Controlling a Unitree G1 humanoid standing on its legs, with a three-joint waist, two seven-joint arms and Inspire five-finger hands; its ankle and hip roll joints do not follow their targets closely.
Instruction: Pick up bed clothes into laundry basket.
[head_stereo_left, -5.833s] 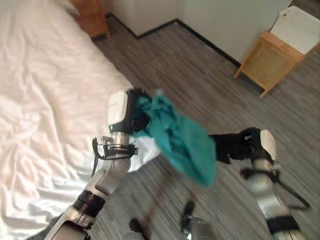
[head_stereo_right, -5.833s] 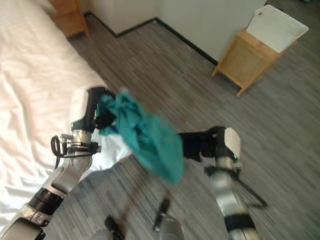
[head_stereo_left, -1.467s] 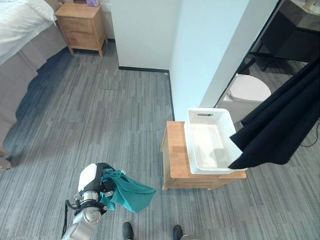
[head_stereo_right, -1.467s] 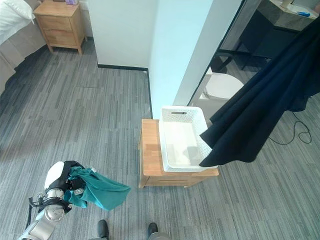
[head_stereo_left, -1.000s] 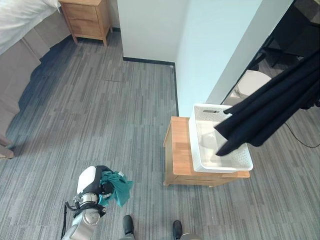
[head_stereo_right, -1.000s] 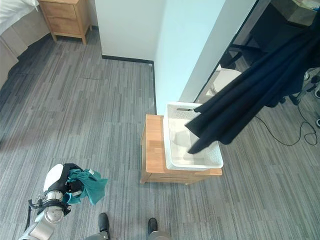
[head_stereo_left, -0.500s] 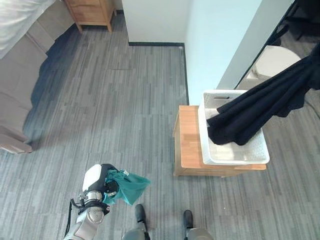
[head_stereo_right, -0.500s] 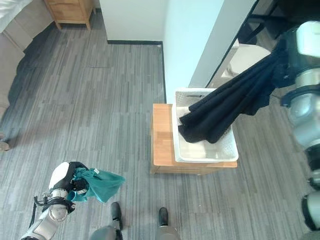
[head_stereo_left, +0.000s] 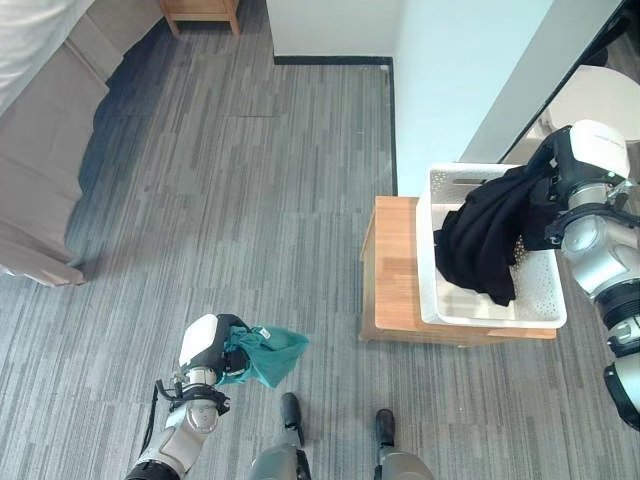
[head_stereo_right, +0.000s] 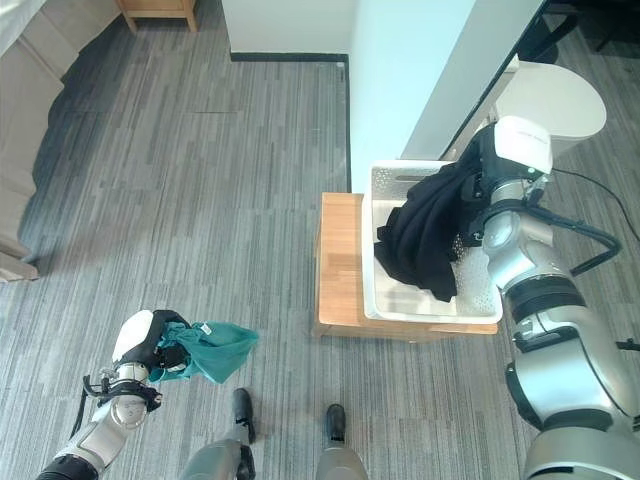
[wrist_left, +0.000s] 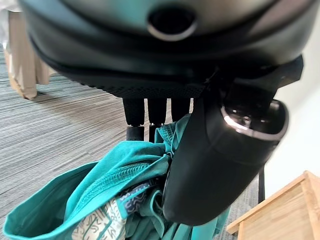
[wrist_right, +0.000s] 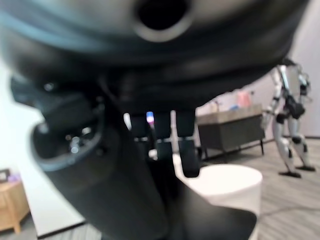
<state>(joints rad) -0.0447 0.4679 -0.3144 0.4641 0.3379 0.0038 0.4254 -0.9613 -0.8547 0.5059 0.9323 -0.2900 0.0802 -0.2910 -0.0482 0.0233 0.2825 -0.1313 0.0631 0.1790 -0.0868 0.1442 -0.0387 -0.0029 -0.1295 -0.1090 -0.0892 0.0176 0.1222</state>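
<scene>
Grey plank floor (head_stereo_left: 250, 200) runs from the bed (head_stereo_left: 40, 130) to a white wall; against that wall stands a low wooden bench (head_stereo_left: 395, 270) carrying the white basket (head_stereo_left: 545, 300). Over the basket's wall-side rim, the right robot hand (head_stereo_right: 478, 185) is clenched on a black garment (head_stereo_left: 485, 240), whose bulk droops into the basket. Well apart from the basket, on its bed side and at about its height, the left robot hand (head_stereo_left: 222, 350) grasps a bunched teal cloth (head_stereo_left: 265, 350) between thumb and fingers (wrist_left: 150, 112).
</scene>
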